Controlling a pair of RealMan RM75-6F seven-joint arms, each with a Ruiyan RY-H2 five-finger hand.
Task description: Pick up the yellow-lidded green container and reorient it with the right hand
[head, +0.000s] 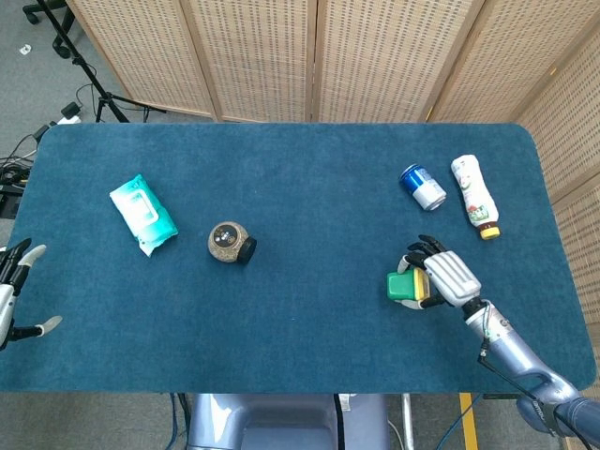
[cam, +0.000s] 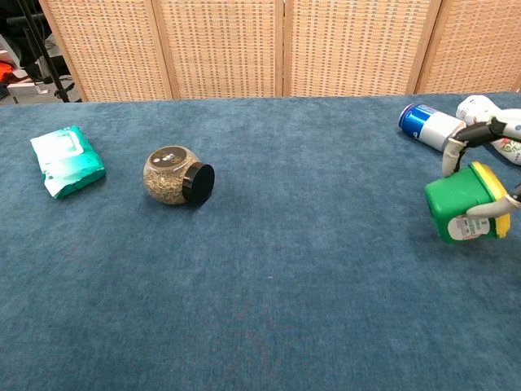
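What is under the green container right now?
Only blue table cloth: the green container sits tipped sideways in the right hand. Whether it touches the cloth cannot be told.

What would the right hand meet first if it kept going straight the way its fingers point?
Apart from the green container the right hand already holds, probably nothing: its fingers point toward the table's left, over bare cloth. The jar lies farther back, likely off that line.

right robot hand [cam: 493, 175] holds green container [cam: 457, 201] on its side, yellow lid [cam: 495, 198] facing right | blue can [cam: 429, 128] and white bottle [cam: 487, 115] lying behind it | jar [cam: 173, 176] with black cap, mid-left | green wipes pack [cam: 66, 160] far left | blue tabletop [cam: 269, 277]
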